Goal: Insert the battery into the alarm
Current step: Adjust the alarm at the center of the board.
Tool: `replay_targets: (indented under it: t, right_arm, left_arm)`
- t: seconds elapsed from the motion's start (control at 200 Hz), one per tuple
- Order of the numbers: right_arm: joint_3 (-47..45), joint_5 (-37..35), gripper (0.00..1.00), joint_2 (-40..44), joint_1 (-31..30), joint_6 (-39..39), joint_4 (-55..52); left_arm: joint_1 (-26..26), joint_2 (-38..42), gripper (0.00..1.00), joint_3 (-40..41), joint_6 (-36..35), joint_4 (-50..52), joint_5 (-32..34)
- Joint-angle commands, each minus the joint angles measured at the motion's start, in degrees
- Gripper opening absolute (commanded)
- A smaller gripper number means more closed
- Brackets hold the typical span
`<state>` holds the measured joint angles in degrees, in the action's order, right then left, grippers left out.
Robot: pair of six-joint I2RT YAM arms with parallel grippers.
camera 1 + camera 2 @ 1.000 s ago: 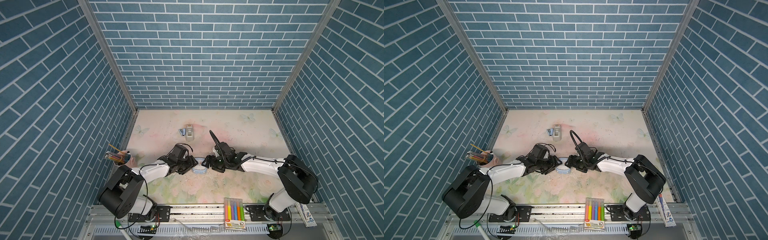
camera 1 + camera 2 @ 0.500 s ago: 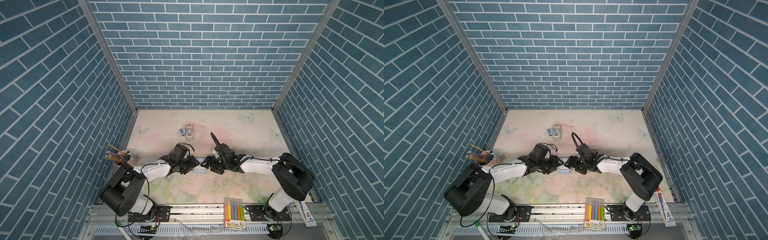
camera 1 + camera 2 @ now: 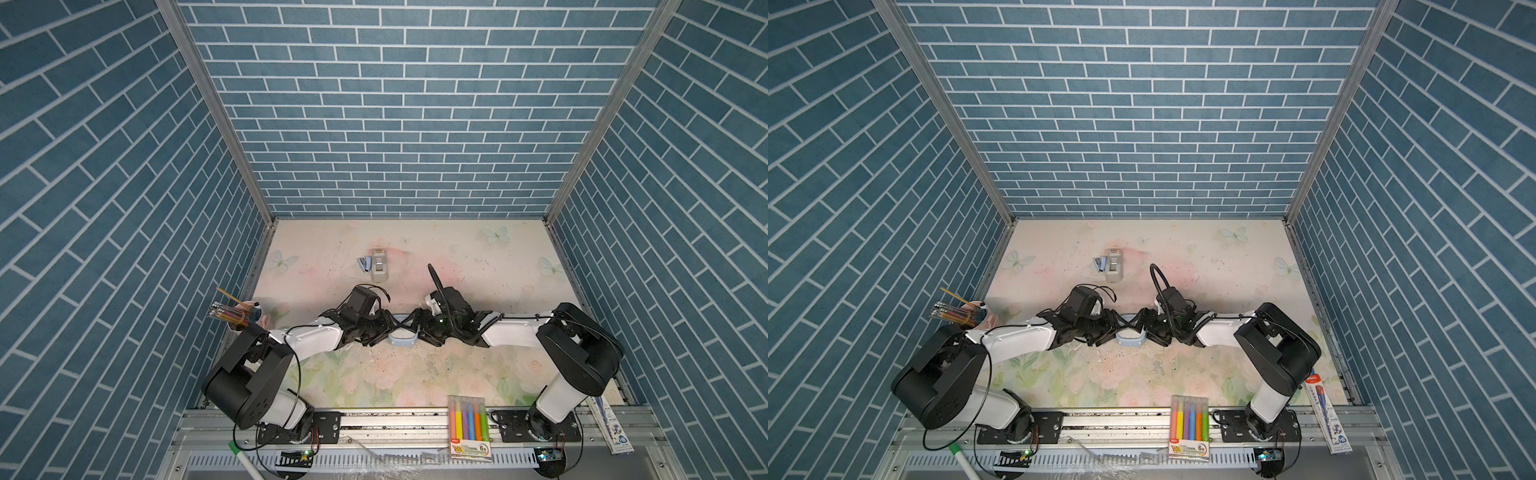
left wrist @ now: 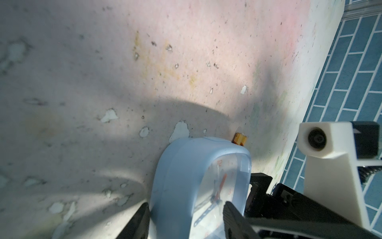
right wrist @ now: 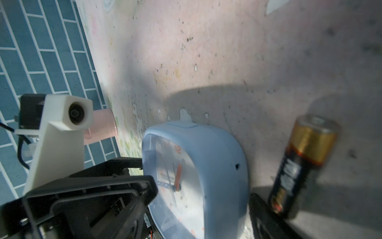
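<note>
Now left gripper, at the clock's 9 o'clock, clamps it face-and-back to steady it; right gripper, at 3 o'clock, gapes, battery just behind the clock.

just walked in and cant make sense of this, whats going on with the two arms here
Two robot arms meet mid-table over the light-blue alarm. The left pincer has one finger on the alarm's back and one on its face, clamping it. The battery is out in the open behind the alarm, beside a finger of the right pincer; whether that pincer grips it does not show. The battery is not in the alarm yet.
</note>
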<state>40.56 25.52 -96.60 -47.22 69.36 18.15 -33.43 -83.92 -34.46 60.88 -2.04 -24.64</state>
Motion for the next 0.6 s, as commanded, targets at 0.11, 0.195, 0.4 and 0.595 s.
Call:
replay_targets:
  t: [0.11, 0.195, 0.4, 0.595]
  right_arm:
    - [-2.69, 2.92, 0.78, -3.85, 0.20, 5.72, 9.73]
    - [-3.83, 3.16, 0.77, -3.93, 0.31, 6.67, 12.86]
    - [-5.43, 2.23, 0.73, -1.49, 0.35, 6.64, 15.05]
    - [-6.47, 1.04, 0.68, 0.59, 0.49, 6.31, 15.52]
  left_arm:
    - [-0.49, -1.11, 0.58, -0.61, 0.56, -1.21, -0.50]
    - [-0.42, -1.49, 0.57, -0.74, 0.64, -1.54, -0.62]
    - [-0.50, -1.86, 0.56, -0.28, 1.78, -3.14, -0.89]
    - [-0.50, -2.01, 0.56, 0.09, 1.78, -3.39, -0.57]
